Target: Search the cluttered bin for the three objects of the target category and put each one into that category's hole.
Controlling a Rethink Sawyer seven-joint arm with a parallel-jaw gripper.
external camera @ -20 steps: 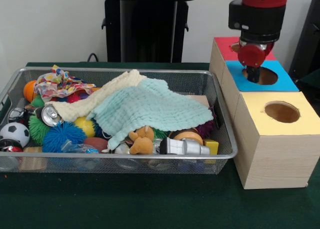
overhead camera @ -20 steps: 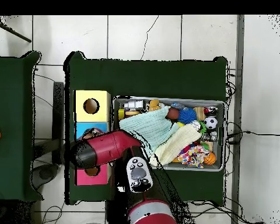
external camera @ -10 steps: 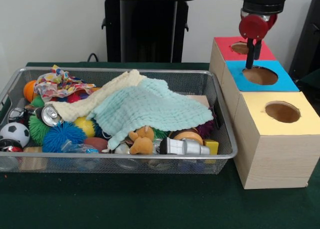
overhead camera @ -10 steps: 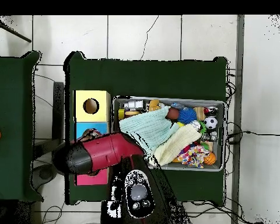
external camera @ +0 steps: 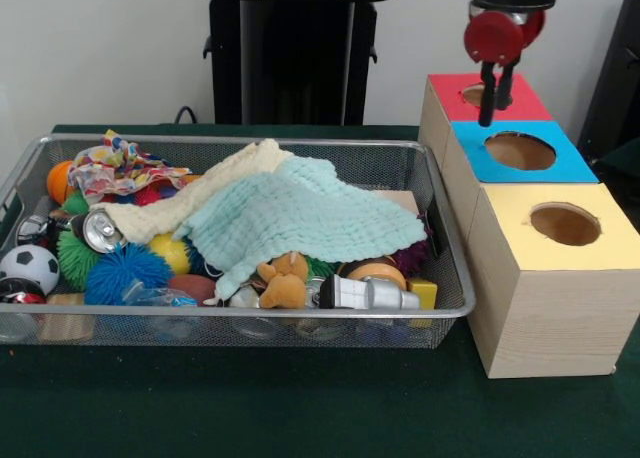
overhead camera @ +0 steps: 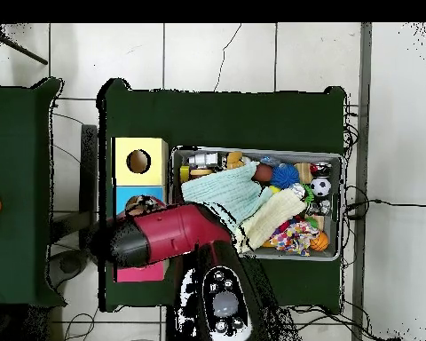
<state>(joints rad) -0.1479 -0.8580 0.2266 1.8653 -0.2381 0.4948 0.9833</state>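
I hold the gripper (external camera: 492, 90) above the blue box (external camera: 520, 153), fingers fully open and apparently empty (nothing visible between them), clear of the bin (external camera: 440, 268).

Claw (external camera: 493, 96) above blue-topped box (external camera: 500, 98), beside cluttered wire bin (external camera: 445, 240).

The hand (external camera: 492, 96) has lifted clear of the blue box's hole (external camera: 519, 150) and now hangs above it.
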